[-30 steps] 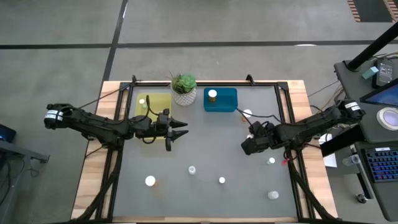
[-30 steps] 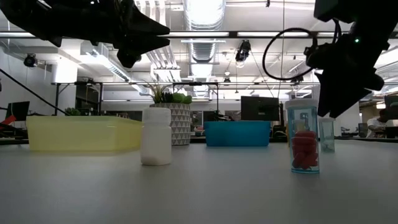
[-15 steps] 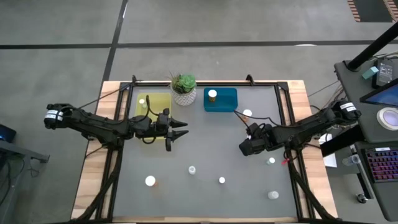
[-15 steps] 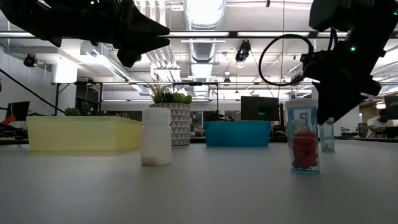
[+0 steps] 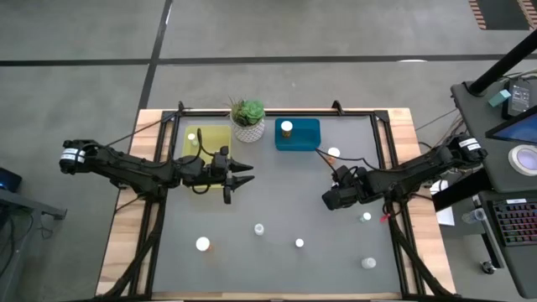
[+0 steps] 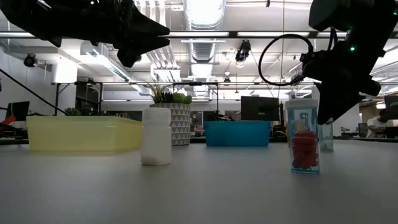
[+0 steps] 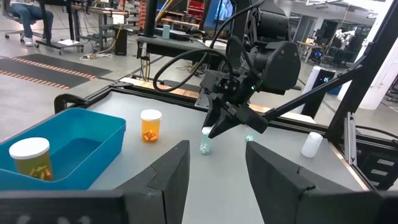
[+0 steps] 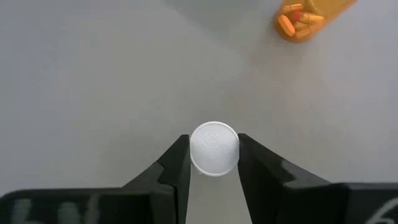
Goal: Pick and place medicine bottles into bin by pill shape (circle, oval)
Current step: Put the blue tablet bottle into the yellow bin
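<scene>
While both arms hang over the grey tabletop (image 5: 277, 193), two bins sit at its far edge: a yellow bin (image 5: 216, 137) and a blue bin (image 5: 305, 137), with one potted plant (image 5: 248, 118) standing between them. One medicine bottle with a white cap (image 5: 287, 127) stands inside the blue bin; a white-capped bottle (image 5: 192, 137) shows in the yellow one.

The left end effector (image 5: 244, 174) hovers just beside the yellow bin's near corner, its two fingers (image 7: 172, 173) spread apart and holding nothing. The right end effector (image 5: 327, 200) is low on the right half of the tabletop, its fingers (image 8: 176, 163) spread on either side of one white round cap (image 8: 214, 148); whether they touch it cannot be told.

In the high view six more bottles stand loose on the tabletop: one near the blue bin (image 5: 334, 153), one beside the right arm (image 5: 366, 218), and four toward the near edge (image 5: 202, 244) (image 5: 259, 228) (image 5: 299, 243) (image 5: 367, 262).
</scene>
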Tool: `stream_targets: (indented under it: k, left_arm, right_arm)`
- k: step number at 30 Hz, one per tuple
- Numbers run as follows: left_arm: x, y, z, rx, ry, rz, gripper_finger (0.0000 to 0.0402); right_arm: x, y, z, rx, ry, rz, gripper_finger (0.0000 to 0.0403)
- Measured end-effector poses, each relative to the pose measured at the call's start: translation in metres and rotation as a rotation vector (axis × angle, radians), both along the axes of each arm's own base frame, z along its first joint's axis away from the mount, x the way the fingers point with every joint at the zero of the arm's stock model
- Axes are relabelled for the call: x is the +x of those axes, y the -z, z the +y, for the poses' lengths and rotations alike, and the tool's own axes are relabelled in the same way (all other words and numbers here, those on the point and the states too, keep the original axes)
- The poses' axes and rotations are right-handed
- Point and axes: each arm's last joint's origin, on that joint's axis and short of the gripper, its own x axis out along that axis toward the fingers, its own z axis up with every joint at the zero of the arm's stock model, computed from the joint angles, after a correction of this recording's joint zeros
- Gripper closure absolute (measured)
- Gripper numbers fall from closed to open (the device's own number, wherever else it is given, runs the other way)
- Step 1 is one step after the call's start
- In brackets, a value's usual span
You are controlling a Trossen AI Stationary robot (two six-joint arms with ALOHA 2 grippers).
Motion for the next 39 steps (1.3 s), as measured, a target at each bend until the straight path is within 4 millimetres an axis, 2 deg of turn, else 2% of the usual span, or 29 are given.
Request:
stream_targets:
  k: [9,17,27,39]
  left_arm:
    - [0.0,0.0,0.0,0.0,0.0,0.001,0.0259]
    - [0.0,0.001,0.0,0.0,0.0,0.009,0.0259]
    - [-0.001,0.002,0.0,0.076,0.004,0.021,0.0259]
    - [-0.002,0.008,0.0,0.19,0.012,0.077,0.0259]
  right_arm:
    - [-0.001,-0.003,0.0,0.005,-0.009,-0.011,0.0294]
    - [0.015,-0.033,0.003,-0.034,-0.116,-0.095,0.0295]
    - [0.06,-0.066,0.003,-0.13,-0.284,-0.241,0.0296]
    - [0.139,-0.096,-0.003,-0.311,-0.519,-0.182,0.0296]
